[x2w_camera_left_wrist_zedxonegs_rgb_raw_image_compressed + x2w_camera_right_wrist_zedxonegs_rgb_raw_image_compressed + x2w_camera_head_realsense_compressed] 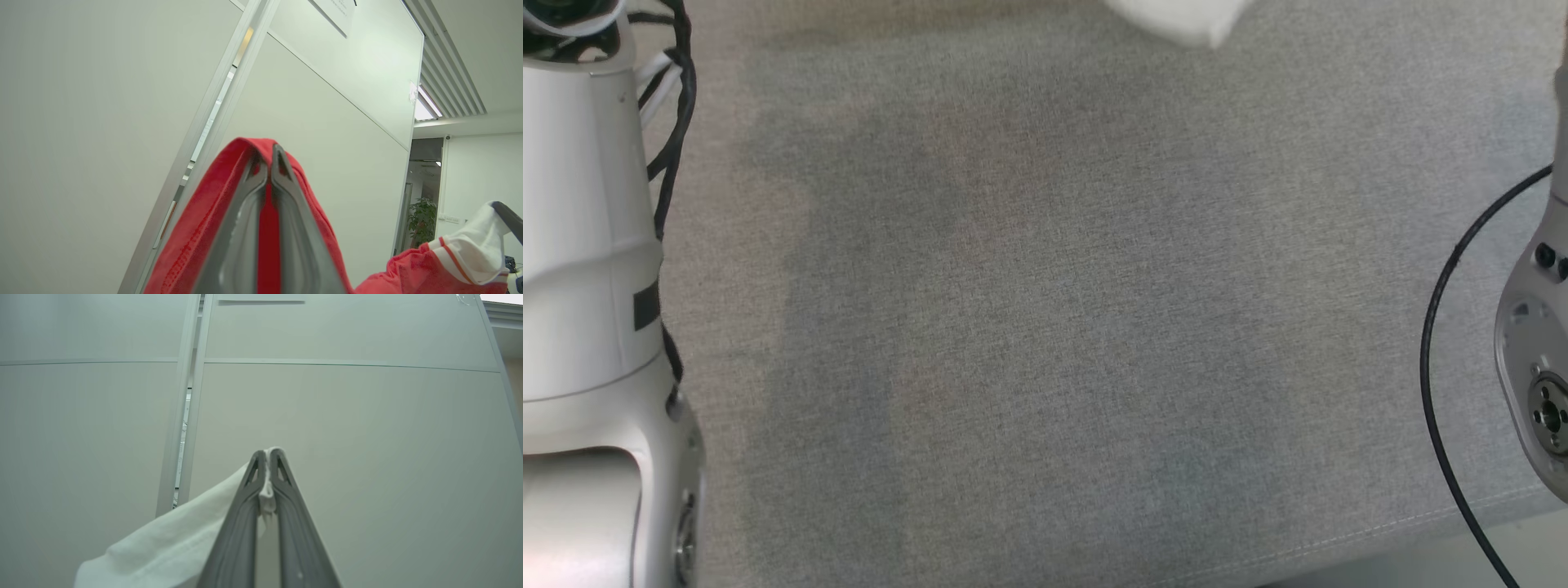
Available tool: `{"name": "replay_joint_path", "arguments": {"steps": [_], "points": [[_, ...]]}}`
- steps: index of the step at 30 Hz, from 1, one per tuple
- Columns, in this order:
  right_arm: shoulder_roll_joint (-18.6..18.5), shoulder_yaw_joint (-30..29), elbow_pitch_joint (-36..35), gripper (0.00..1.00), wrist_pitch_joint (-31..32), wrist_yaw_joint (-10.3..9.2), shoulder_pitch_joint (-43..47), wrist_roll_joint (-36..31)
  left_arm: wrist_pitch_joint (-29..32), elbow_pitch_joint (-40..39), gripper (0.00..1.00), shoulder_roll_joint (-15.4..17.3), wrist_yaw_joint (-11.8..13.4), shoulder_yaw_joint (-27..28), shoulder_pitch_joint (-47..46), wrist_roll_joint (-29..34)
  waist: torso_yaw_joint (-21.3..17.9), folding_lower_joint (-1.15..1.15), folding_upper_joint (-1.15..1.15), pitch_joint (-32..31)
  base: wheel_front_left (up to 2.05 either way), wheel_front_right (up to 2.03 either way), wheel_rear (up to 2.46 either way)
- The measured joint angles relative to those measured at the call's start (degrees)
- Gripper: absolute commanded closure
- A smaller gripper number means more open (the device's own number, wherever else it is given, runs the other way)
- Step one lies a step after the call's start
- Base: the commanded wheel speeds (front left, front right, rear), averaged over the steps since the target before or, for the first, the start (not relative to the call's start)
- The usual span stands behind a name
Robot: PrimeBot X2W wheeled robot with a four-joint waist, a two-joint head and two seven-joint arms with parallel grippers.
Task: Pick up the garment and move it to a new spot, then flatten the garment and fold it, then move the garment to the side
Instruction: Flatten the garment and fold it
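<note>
The garment is red with a white part and a thin red stripe. My left gripper (269, 157) is shut on its red cloth (192, 237), which drapes over both fingers, held up in the air facing a pale wall. My right gripper (267, 455) is shut on the white part (163, 547), which hangs off to the left of its fingers. In the left wrist view the other gripper's dark fingertip (508, 216) pinches the white cloth (470, 245) at the lower right. A white bit of the garment (1184, 20) shows at the top edge of the head view.
A grey fabric surface (1045, 327) lies below, its stitched front edge at the lower right. My pale left forearm (588, 245) stands at the left edge and the right arm (1535, 343) with a black cable at the right edge. Pale wall panels (347, 416) stand ahead.
</note>
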Motion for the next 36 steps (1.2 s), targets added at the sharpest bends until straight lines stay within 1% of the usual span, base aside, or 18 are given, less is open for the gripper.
{"name": "replay_joint_path", "arguments": {"steps": [3, 4, 6, 8, 10, 11, 14, 16, 19, 21, 23, 24, 28, 30, 33, 36], "points": [[-0.4, 1.0, -4.9, 1.00, -0.1, 0.01, -0.2, -1.7, 0.0, -3.4, 1.00, -2.0, -0.9, 1.8, 0.5, 1.5, 0.1, 0.00, 0.00, 1.8, 0.00, 0.00, 0.00], [-1.0, 1.4, -5.4, 1.00, -0.1, 0.01, 0.6, -2.2, 0.0, -3.8, 1.00, -2.3, -1.0, 1.3, 1.4, 1.5, 0.1, 0.00, 0.00, 2.2, 0.00, 0.00, 0.00], [-2.3, 2.2, -5.2, 1.00, -0.1, 0.01, 4.3, -2.3, 0.0, -3.8, 1.00, -2.1, -1.0, -1.6, 4.9, 0.9, 0.2, 0.00, 0.00, 3.1, 0.00, 0.00, 0.00], [-3.9, 4.3, -3.9, 1.00, -0.1, -0.01, 8.4, -2.1, 0.0, -2.9, 1.00, -1.2, -1.0, -4.4, 8.6, 0.5, 0.5, 0.00, 0.00, 3.4, 0.00, 0.00, 0.00], [-5.6, 7.0, -2.4, 1.00, -0.1, 0.02, 12.9, -1.7, 0.0, -1.6, 1.00, 0.3, -1.0, -6.7, 12.7, -1.5, 0.6, 0.00, 0.00, 3.1, 0.00, 0.00, 0.00], [-6.2, 7.4, -2.0, 1.00, -0.1, 0.03, 14.6, -1.0, 0.0, -1.2, 1.00, 0.8, -1.0, -7.7, 14.2, -2.1, 0.6, 0.00, 0.00, 2.9, 0.00, 0.00, 0.00], [-9.0, 10.2, -0.8, 1.00, -0.1, 0.02, 21.0, 2.9, 0.0, 0.1, 1.00, 1.9, -1.0, -10.7, 19.8, -5.6, 0.9, 0.00, 0.00, 1.5, 0.00, 0.00, 0.00], [-10.3, 11.0, -0.6, 1.00, 1.1, 0.02, 25.4, 6.1, 0.0, 0.5, 1.00, 2.9, -1.0, -12.7, 23.4, -7.2, 1.0, 0.00, 0.00, 0.5, 0.00, 0.00, 0.00], [-11.8, 11.6, -2.5, 1.00, 6.0, 0.02, 32.4, 11.9, 0.0, 1.1, 1.00, 4.7, -1.0, -15.2, 29.2, -10.5, 1.2, 0.00, 0.00, -1.6, 0.00, 0.00, 0.00], [-12.5, 11.6, -4.6, 1.00, 11.2, 0.02, 38.4, 15.2, 0.0, 1.5, 1.00, 6.1, -1.1, -16.3, 33.1, -12.3, 1.2, 0.00, 0.00, -3.2, 0.00, 0.00, 0.00], [-12.5, 11.3, -6.2, 1.00, 16.3, 0.02, 44.0, 17.9, 0.0, 1.7, 1.00, 7.3, -1.0, -16.9, 36.7, -13.3, 1.2, 0.00, 0.00, -4.6, 0.00, 0.00, 0.00], [-12.2, 10.4, -7.4, 1.00, 17.8, 0.02, 47.1, 18.7, 0.0, 1.8, 1.00, 7.7, -1.0, -16.9, 38.7, -13.7, 1.2, 0.00, 0.00, -5.4, 0.00, 0.00, 0.00], [-11.1, 7.3, -10.1, 1.00, 27.2, -0.03, 57.0, 19.7, 0.0, 3.3, 1.00, 8.8, -1.1, -19.8, 44.6, -14.1, 1.2, -0.01, 0.00, -8.1, 0.00, 0.00, 0.00], [-9.4, 5.1, -11.5, 1.00, 31.6, -0.04, 62.3, 19.4, 0.0, 4.4, 1.00, 9.1, -1.1, -20.2, 47.3, -14.9, 1.2, -0.01, 0.00, -9.5, 0.00, 0.00, 0.00], [-7.5, 2.5, -14.5, 1.00, 36.8, -0.03, 67.8, 18.3, 0.0, 6.3, 1.00, 9.1, -1.1, -19.6, 50.5, -15.8, 1.4, -0.01, 0.00, -11.3, 0.00, 0.00, 0.00], [-5.3, 0.4, -17.6, 1.00, 41.3, -0.03, 72.8, 17.1, 0.0, 8.0, 1.00, 8.5, -1.1, -17.8, 53.3, -16.6, 1.6, -0.01, 0.00, -12.9, 0.00, 0.00, 0.00]]}}
